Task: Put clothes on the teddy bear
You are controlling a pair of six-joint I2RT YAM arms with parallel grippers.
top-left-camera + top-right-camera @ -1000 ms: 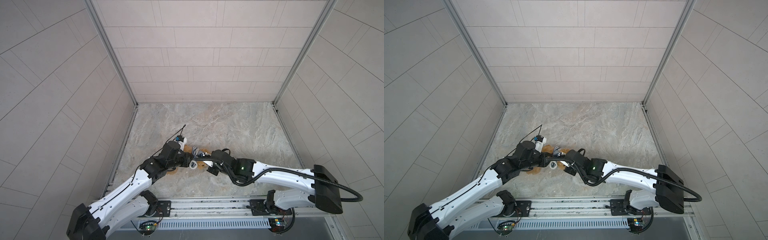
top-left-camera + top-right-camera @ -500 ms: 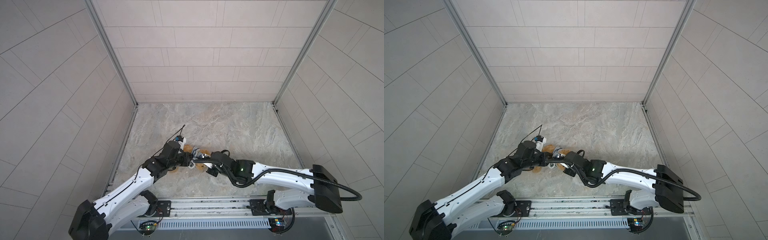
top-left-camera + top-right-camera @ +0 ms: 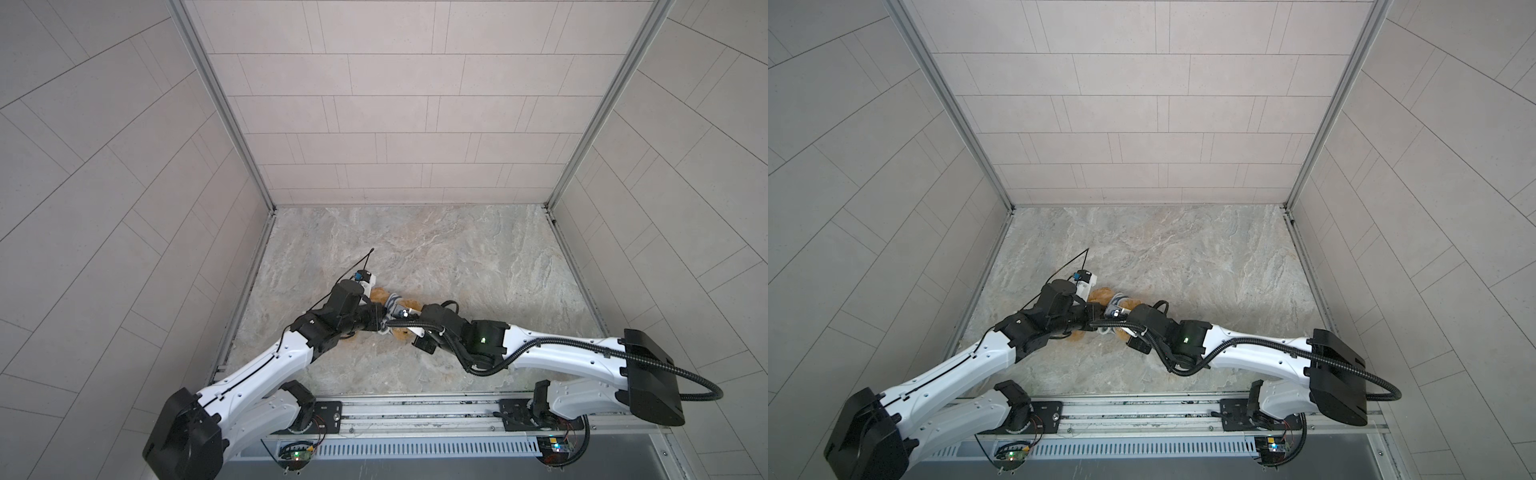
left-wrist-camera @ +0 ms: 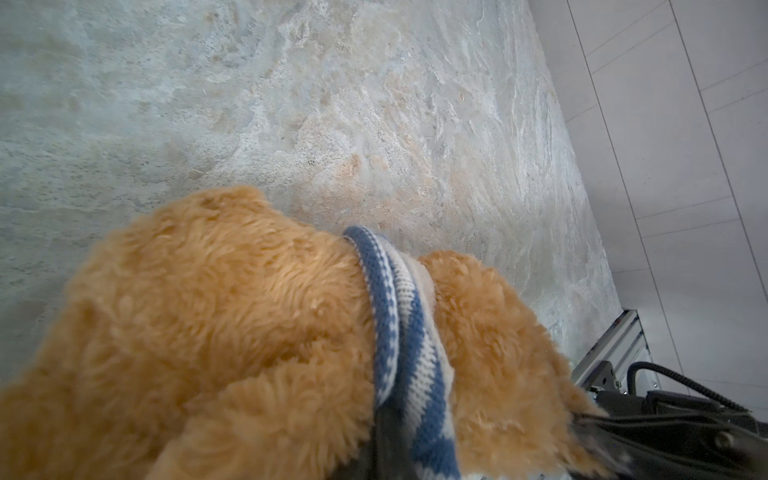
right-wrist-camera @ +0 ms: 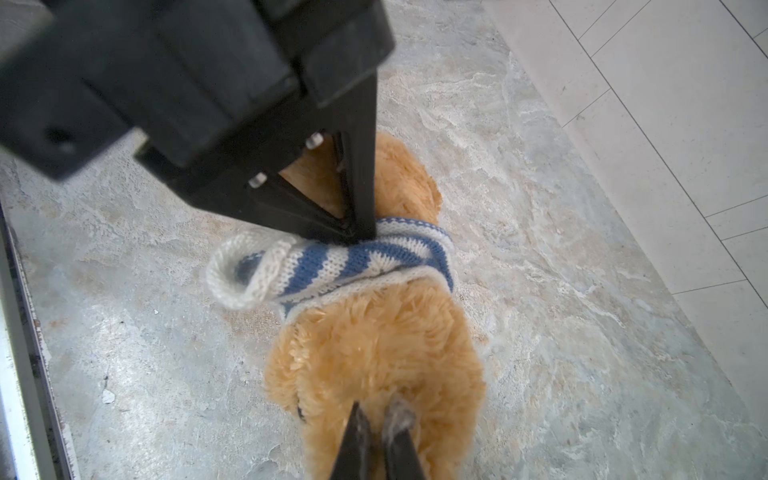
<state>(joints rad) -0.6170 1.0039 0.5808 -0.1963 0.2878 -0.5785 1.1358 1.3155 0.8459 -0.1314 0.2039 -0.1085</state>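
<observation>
The teddy bear (image 5: pixel 374 345), fluffy and golden-brown, lies on the marble floor between my two arms; both top views show little of it (image 3: pixel 379 295) (image 3: pixel 1098 296). A blue-and-white striped shirt (image 5: pixel 332 262) (image 4: pixel 399 316) is bunched in a band around it, with one loose white-edged opening sticking out to the side. My left gripper (image 5: pixel 357 235) comes down onto that band and is shut on the shirt. My right gripper (image 5: pixel 376 432) is shut on the bear's fur at the end nearest its camera. The arms hide most of the bear from above.
The marble floor (image 3: pixel 457 257) is boxed in by tiled walls, and the left wall's base (image 3: pixel 249 291) runs close to the left arm. A metal rail (image 3: pixel 415 411) that carries both arm bases runs along the front edge.
My left gripper's jaws have closed onto the striped shirt. The right gripper has stayed shut on the bear and edged slightly left with it.
</observation>
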